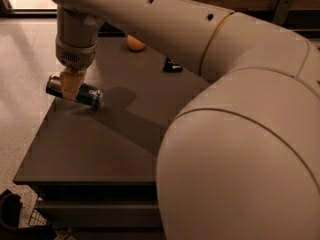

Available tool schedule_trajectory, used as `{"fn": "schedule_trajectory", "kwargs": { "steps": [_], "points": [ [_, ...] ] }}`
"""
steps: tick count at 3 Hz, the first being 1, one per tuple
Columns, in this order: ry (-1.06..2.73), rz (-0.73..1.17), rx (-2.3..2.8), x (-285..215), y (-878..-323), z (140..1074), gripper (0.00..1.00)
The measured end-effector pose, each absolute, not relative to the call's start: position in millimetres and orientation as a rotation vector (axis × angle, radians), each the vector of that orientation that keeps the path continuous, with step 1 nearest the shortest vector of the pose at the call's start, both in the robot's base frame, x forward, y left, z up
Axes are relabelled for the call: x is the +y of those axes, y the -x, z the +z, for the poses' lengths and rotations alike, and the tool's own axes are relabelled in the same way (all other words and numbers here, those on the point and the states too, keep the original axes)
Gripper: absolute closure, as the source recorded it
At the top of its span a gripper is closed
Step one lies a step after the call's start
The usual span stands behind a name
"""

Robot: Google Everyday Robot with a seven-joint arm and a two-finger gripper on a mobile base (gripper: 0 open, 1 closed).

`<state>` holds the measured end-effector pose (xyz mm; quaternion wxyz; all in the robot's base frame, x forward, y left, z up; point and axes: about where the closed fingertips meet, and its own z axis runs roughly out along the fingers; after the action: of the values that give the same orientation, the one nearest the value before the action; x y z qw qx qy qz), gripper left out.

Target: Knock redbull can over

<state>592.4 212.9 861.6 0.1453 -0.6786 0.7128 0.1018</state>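
The redbull can (89, 94) is lying horizontally, crosswise under the hand (70, 87), which is clamping it around its middle. The can is sitting at the left edge of the table (100, 144), well apart from the orange (135, 43).

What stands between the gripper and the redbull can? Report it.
Nothing visible. The gripper is clamped around the redbull can, holding it sideways at the left edge of the table. The orange and the black bar sit well behind, toward the far edge.
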Motion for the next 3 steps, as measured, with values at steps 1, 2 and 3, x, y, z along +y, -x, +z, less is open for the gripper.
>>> {"fn": "schedule_trajectory", "kwargs": {
  "steps": [1, 2, 3],
  "points": [
    [1.994, 0.294, 2.088, 217.7, -594.6, 843.5, 1.0],
    [1.997, 0.295, 2.09, 218.1, -594.4, 841.2, 0.84],
    [1.998, 0.295, 2.09, 218.3, -594.1, 840.2, 0.61]
  ]
}}
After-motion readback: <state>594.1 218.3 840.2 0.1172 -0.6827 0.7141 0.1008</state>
